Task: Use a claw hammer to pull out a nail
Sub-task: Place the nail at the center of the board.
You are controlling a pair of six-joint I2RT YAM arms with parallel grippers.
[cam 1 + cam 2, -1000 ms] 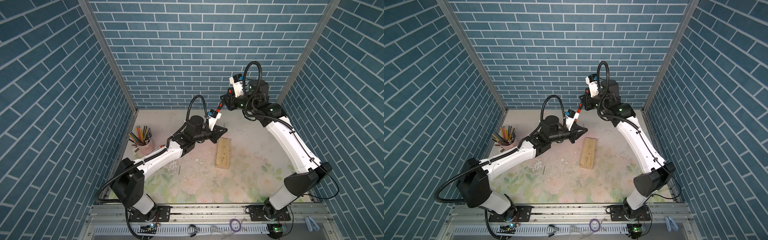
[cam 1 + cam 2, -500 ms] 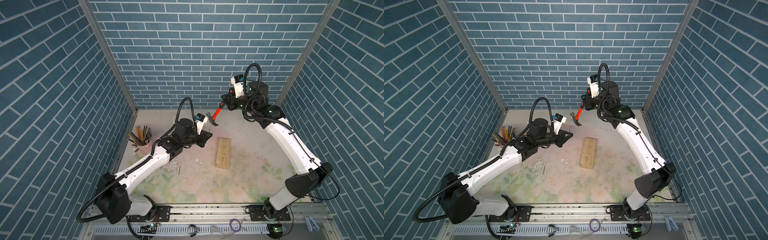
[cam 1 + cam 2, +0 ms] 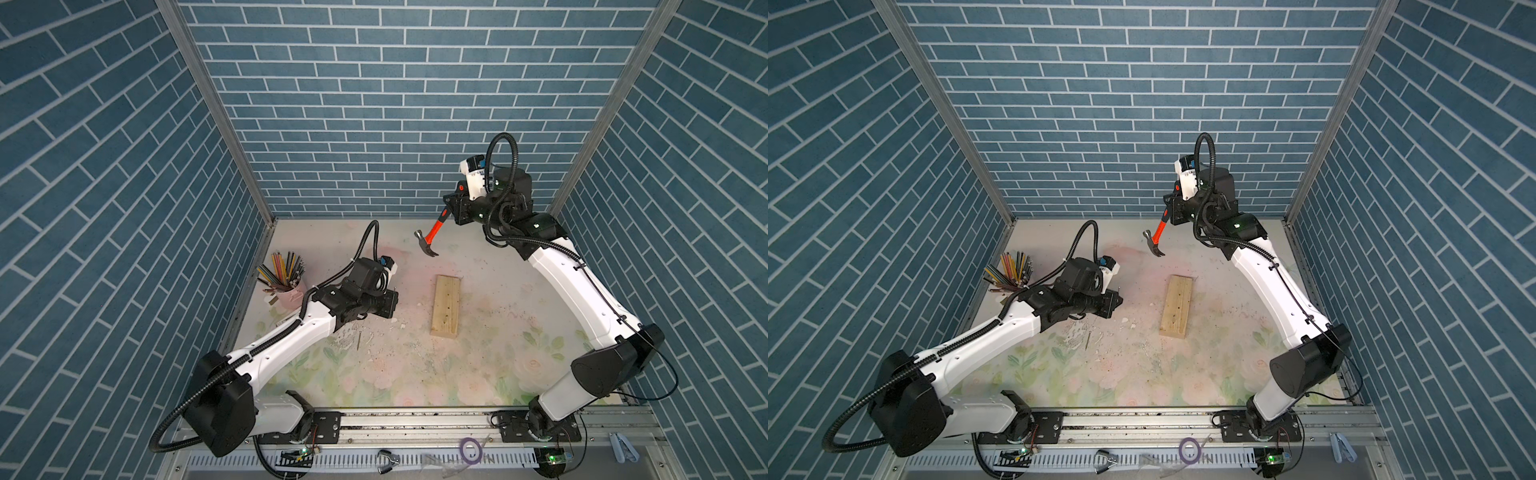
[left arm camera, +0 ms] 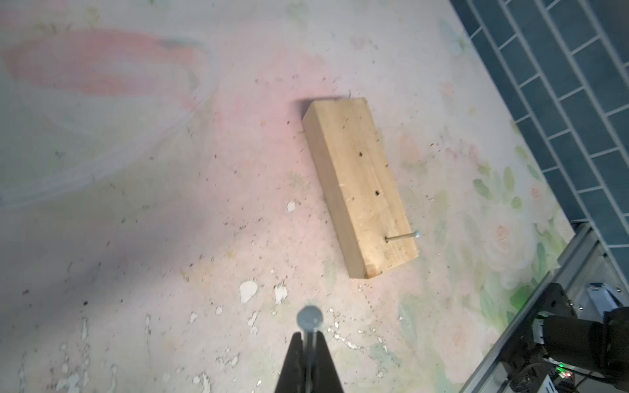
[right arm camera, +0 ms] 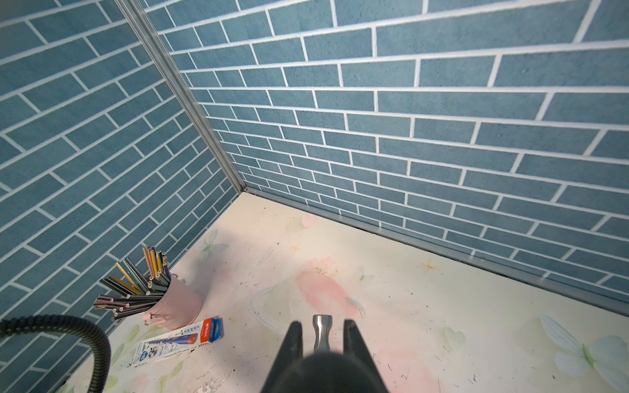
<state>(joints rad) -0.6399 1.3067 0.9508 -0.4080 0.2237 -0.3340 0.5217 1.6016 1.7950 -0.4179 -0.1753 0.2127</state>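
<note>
The claw hammer (image 3: 432, 237) (image 3: 1156, 237) hangs in the air over the back of the table, steel head down and orange-red handle slanting up. My right gripper (image 3: 451, 204) (image 5: 322, 323) is shut on its black handle end; the right wrist view shows the steel head (image 5: 322, 331) between the fingers. My left gripper (image 3: 392, 305) (image 4: 309, 335) is low, left of the wooden block (image 3: 446, 306) (image 4: 360, 183), and shut on a nail's shank, the round nail head (image 4: 309, 319) poking out past the fingertips. Another nail (image 4: 403, 237) sticks out of the block's near end.
A pink cup of coloured pencils (image 3: 286, 282) (image 5: 170, 306) stands at the left wall, a pen pack (image 5: 177, 342) beside it. A loose nail (image 3: 358, 340) and white chips lie on the floral mat. Brick walls close three sides.
My left arm has drawn back from the hammer head, leftward and down toward the table, its gripper staying shut. The right arm with the hammer has barely moved.
</note>
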